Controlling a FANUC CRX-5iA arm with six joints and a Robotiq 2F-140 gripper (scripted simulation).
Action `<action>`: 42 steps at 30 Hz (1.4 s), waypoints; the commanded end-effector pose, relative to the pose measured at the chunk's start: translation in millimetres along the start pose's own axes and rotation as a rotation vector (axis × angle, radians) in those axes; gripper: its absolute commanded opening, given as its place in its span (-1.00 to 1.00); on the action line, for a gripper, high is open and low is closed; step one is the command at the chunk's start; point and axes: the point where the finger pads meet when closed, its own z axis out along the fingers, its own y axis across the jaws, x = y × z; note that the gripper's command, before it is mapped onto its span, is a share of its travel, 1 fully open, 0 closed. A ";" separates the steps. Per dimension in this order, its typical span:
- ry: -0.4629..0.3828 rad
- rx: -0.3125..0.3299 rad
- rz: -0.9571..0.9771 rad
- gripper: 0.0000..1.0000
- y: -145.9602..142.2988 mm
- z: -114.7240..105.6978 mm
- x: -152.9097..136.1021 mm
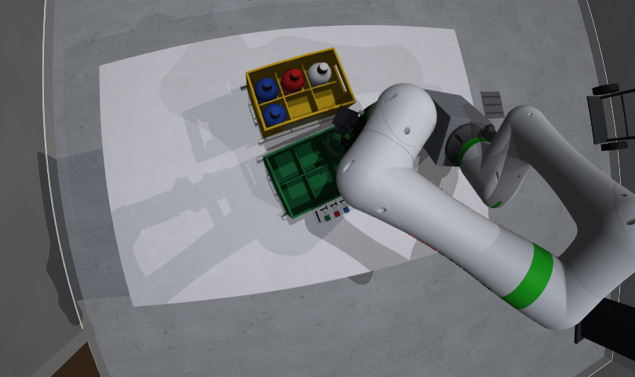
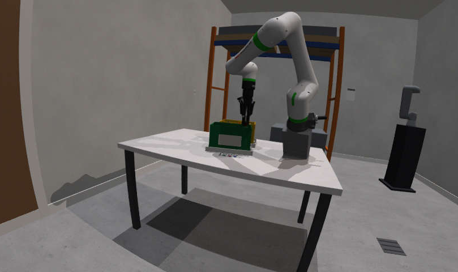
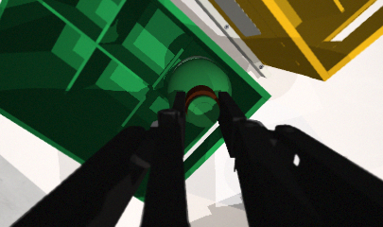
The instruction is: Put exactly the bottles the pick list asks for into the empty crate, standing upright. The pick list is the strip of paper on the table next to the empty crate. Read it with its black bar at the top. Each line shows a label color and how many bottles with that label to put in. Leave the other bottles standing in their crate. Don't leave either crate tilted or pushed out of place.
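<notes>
My gripper is shut on the brown neck of a green bottle. The bottle hangs upright inside the corner cell of the green crate nearest the yellow crate. In the overhead view the gripper is at the green crate's far right corner, mostly hidden by the arm. The yellow crate holds two blue bottles, a red one and a white one. The pick list lies at the green crate's near end, showing green, red and blue squares.
The other visible cells of the green crate hold nothing. The robot's grey base stands on the table to the right of the crates. An orange shelf rack stands behind the table.
</notes>
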 end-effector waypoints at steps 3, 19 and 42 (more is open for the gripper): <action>0.001 0.000 0.000 -0.80 0.1 3.8 0.5; 0.001 0.000 0.000 -0.80 0.1 14.3 0.5; 0.001 0.000 0.000 -0.80 0.1 24.8 0.5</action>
